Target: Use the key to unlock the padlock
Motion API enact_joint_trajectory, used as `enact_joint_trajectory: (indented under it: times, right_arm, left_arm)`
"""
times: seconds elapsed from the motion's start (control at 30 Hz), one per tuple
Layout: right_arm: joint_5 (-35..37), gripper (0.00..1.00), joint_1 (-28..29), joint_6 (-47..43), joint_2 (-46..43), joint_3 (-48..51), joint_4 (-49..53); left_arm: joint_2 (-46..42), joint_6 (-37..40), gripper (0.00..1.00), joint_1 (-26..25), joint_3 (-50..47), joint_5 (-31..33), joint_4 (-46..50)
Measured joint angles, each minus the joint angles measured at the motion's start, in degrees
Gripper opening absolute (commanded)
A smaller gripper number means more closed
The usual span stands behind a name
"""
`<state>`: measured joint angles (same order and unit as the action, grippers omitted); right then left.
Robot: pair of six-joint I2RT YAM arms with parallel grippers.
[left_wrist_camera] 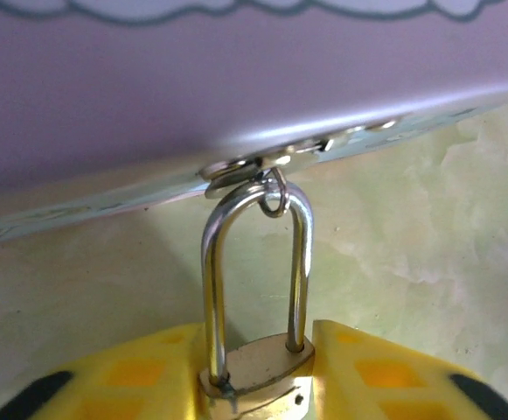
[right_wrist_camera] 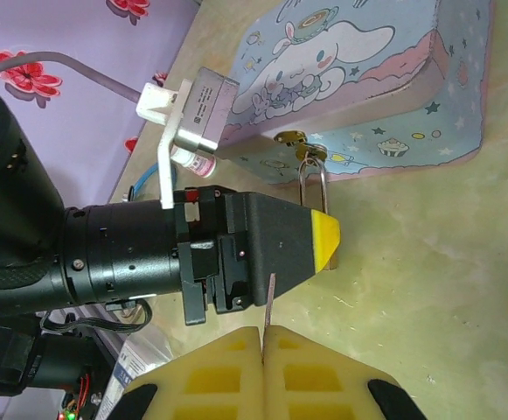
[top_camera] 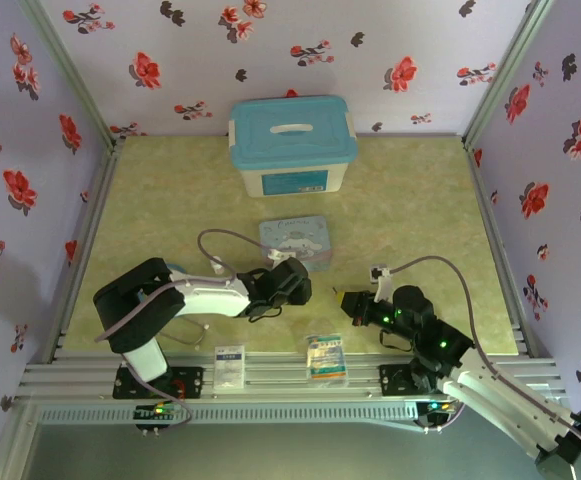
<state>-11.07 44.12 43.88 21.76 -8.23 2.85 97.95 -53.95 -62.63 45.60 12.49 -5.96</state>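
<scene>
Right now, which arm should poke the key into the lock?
Right. The right gripper pinches the key, held close to the padlock. The left gripper is busy clamping the padlock's body.

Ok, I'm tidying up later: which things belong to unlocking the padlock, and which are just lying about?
In use: small brass padlock in left pincer; slim metal key in right pincer; pastel cartoon tin the padlock is hooked to.
Lying about: blue-lidded white plastic box; flat white packet; blue-and-yellow packet.
</scene>
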Motion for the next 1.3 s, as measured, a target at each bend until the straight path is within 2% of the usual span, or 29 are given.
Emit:
enact_joint_trajectory:
  times: [0.17,0.27,0.53,0.87,1.13,1.3]
  right_arm:
    - [0.00,0.00,0.00,0.22,0.92,0.59,-1.86]
    - [0.24,0.00,0.00,1.86,2.78,2.36,-6.27]
    - [0.42,0.00,0.00,8.94,16.96,5.73,-19.15]
    - [-5.62,0.00,-2.08,25.53,36.92,5.77,-36.74]
    - [-11.52,0.00,-6.49,28.98,45.20,4.44,-46.01]
    - [-15.32,0.00,-8.04,32.46,55.17,3.02,-55.91]
  left_arm:
    - [0.04,-0.13,0.23,-0.07,0.04,0.00,-0.87]
    - [0.02,-0.83,0.11,-0.11,-0.68,-0.04,-3.23]
    - [-0.22,-4.94,0.03,-0.11,-5.03,-0.07,-12.94]
    - [-2.99,-13.62,0.00,0.68,-13.18,0.17,-27.36]
    - [-2.25,-19.54,0.00,0.92,-18.34,1.36,-40.06]
    - [0.26,-22.47,0.00,0.94,-19.61,2.49,-47.67]
